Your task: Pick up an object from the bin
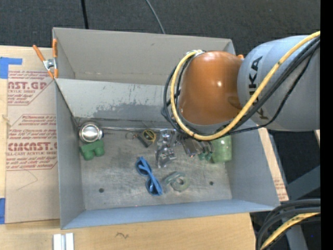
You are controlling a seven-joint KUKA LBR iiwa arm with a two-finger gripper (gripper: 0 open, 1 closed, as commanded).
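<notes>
Blue strip [148,176] lies diagonally, upper left to lower right, just beside the gripper [165,152]; it isn't held.

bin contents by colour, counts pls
Green: 2, dark green block, pale green piece
Blue: 1, blue looped piece
Silver or grey: at least 4, shiny silver round piece, grey curved piece, shiny metal pieces
Brass-coloured: 1, small ring-like piece
Total: at least 8 in view

One camera sits above the grey metal bin [69,160], looking down at a slight tilt, near enough to frame the whole bin; the arm [281,87] enters from the right.
</notes>
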